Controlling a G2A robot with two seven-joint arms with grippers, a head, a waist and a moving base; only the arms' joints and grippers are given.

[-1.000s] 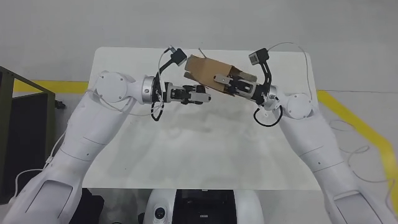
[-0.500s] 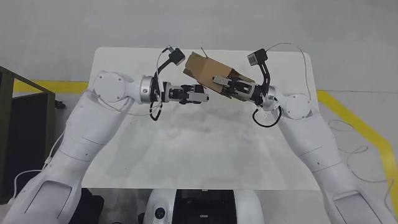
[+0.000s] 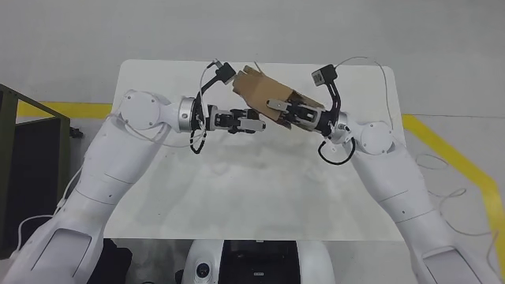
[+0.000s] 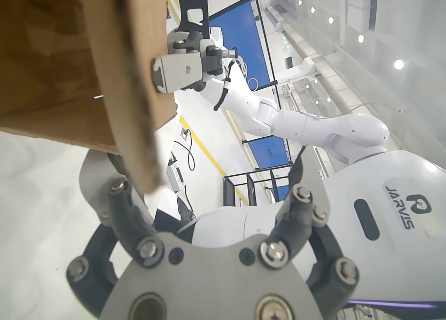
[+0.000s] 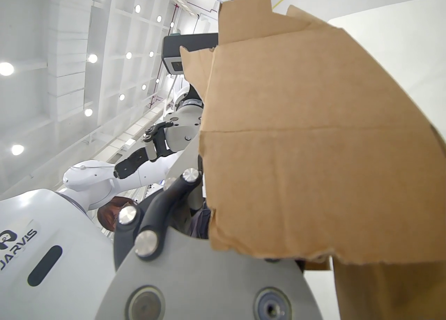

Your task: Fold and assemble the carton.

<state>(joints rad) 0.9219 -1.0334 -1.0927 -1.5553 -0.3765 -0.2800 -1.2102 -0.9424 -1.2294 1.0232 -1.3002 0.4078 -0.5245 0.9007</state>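
Carton [image 3: 260, 88]: brown, half-formed and tilted, held in the air above the desk [image 3: 237, 197], upper centre of the top view, between the two arms.
Right fingers [image 3: 278, 108]: clenched on a carton wall, at the box's lower right end in the top view. One grey pad [image 4: 177, 72] pressed flat on the outer face, its partner hidden behind the cardboard.
Why held so: probably to turn the open end toward the other arm, for pushing flaps in against a fixed grip.
Left fingers [image 3: 251, 120]: released, spread wide, grasping nothing, just below the carton's lower edge in the top view.
Flap [image 4: 125, 91]: seen edge-on from the left wrist, reaching into the gap between the left fingers. Close against one finger, well apart from the other [image 4: 299, 178].
Contact: touching the near finger or just clear of it, impossible to tell.
Step in hand: likely lining up to catch or fold that flap.
Right wrist view: carton [image 5: 306, 161] covering the tips of the right fingers, with the left fingers [image 5: 134, 162] farther off past its edge.
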